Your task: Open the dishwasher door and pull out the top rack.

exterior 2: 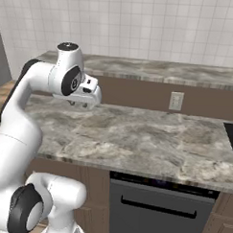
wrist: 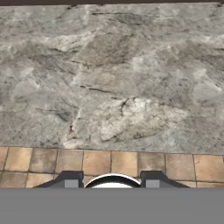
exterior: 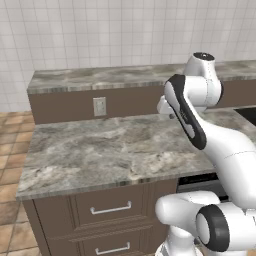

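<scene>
The dishwasher door (exterior 2: 162, 209) is a dark grey panel with a black bar handle, standing closed under the counter at the lower right of the right base view. Its black top strip (exterior: 197, 181) peeks out beside the arm in the left base view. The top rack is hidden behind the closed door. My gripper (exterior 2: 82, 103) hangs above the countertop, well up and to the left of the door, pointing down. In the hand view my gripper (wrist: 111, 180) has its two fingertips apart with nothing between them, over marble and floor tiles.
A grey marble countertop (exterior: 110, 145) spans the front, with a raised back ledge (exterior 2: 154, 69) and a wall outlet (exterior 2: 175, 100). Brown drawers with silver handles (exterior: 111, 208) sit left of the dishwasher. A dark cooktop edge (exterior 2: 232, 135) lies at the far right.
</scene>
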Available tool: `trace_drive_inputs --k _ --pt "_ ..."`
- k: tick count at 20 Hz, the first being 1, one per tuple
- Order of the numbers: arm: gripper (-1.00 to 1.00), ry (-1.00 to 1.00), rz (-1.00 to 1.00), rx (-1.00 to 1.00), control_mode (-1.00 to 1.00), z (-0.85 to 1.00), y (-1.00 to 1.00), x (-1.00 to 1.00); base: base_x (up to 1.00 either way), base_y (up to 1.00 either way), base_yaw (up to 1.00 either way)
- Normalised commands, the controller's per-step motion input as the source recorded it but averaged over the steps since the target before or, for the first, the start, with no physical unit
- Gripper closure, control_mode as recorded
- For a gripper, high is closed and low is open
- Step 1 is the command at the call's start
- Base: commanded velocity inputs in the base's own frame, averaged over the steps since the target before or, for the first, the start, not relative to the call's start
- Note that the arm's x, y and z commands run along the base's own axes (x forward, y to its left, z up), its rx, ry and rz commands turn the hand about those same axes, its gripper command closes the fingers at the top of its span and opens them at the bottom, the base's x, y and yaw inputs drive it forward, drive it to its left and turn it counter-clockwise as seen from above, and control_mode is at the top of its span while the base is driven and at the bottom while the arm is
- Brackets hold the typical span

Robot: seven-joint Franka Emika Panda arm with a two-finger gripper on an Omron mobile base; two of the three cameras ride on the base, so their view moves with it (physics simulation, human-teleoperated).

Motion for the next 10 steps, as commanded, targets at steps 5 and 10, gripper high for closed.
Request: trace_drive_inputs --k 5,10 --pt "-1.0 0.0 0.0 0.03 -1.0 0.0 -0.1 -0.11 0.0 0.0 0.0" --pt "-1.0 0.0 -0.07 0.11 -1.0 -0.24 -0.23 -0.54 0.0 0.0 0.0"
